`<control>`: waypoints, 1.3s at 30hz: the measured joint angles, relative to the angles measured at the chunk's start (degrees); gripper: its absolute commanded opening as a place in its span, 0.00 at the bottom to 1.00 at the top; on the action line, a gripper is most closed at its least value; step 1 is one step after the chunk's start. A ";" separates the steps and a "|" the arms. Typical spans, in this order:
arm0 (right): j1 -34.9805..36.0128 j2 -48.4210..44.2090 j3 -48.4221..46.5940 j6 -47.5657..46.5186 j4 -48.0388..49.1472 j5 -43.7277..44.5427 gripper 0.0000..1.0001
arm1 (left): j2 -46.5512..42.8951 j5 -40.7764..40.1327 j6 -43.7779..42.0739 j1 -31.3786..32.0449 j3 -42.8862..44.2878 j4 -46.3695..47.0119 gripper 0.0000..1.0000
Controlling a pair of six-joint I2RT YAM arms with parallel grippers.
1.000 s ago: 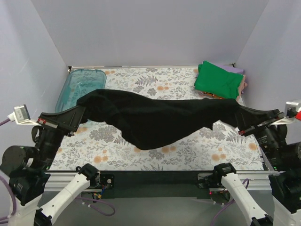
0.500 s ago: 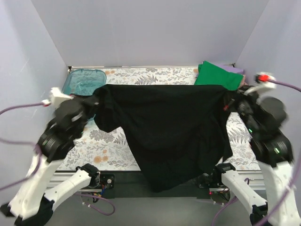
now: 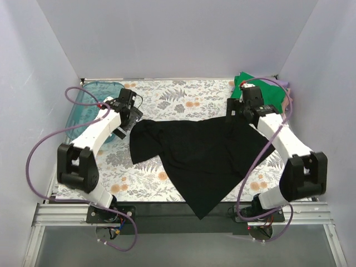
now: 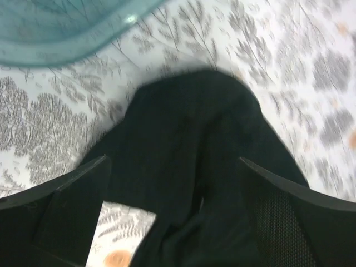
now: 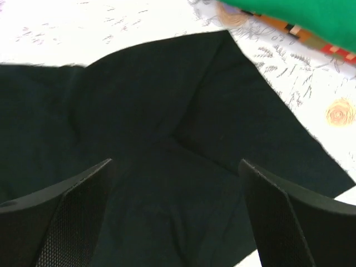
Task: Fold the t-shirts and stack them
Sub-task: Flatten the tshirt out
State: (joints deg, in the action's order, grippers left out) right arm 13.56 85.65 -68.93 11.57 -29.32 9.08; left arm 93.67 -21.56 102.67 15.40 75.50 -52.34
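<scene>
You've dropped the black t-shirt (image 3: 194, 153) from midair onto the table (image 3: 183, 94). Your left gripper (image 3: 131, 115) and right gripper (image 3: 236, 109) have let go.

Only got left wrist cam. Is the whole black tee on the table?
Observer: No. From the top camera the black tee is spread on the table, but its lower tip hangs past the near edge.
Operator: Right gripper holding anything?
Observer: No. The right gripper is open above the tee's far right part, jaws wide apart, nothing pinched.
</scene>
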 measured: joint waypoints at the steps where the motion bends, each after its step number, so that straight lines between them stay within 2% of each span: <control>1: 0.31 -2.27 1.49 0.11 0.76 -0.22 0.98 | -3.41 1.36 -0.81 0.68 -2.12 1.70 0.96; 4: 2.73 -14.38 9.38 1.70 1.38 -1.51 0.98 | -14.23 4.22 -2.51 3.93 -8.72 4.70 0.96; 7: 6.21 -25.46 19.23 4.79 3.89 -3.85 0.99 | -21.14 5.64 -3.78 8.63 -13.57 6.95 0.96; 11: 12.48 -36.26 32.59 11.17 3.50 -6.67 0.99 | -24.65 7.34 -3.93 14.56 -19.54 8.15 0.96; 14: 17.81 -39.65 40.30 16.20 4.00 -7.54 0.98 | -26.77 8.13 -3.52 15.30 -25.77 8.41 0.97; 18: 22.99 -34.97 44.63 20.92 4.50 -7.72 0.98 | -29.44 8.28 -1.84 15.30 -31.69 6.45 0.97; 24: 23.15 -24.06 41.20 23.80 8.33 -2.80 0.98 | -31.67 7.43 1.29 15.30 -33.92 3.43 0.97; 28: 17.42 -16.94 37.29 23.78 10.97 -1.25 0.98 | -32.46 7.15 2.64 15.30 -35.52 2.12 0.97; 33: 4.26 -7.80 31.21 19.52 13.62 -0.31 0.98 | -32.70 7.69 2.99 15.30 -37.79 2.23 0.97; 39: -2.73 -0.55 24.46 13.66 12.66 -0.52 0.98 | -31.50 11.13 1.29 15.32 -40.28 5.33 0.97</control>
State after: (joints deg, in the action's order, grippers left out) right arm 10.83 85.10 -44.47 25.23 -16.67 8.56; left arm 62.17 -10.44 103.96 30.72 35.22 -47.00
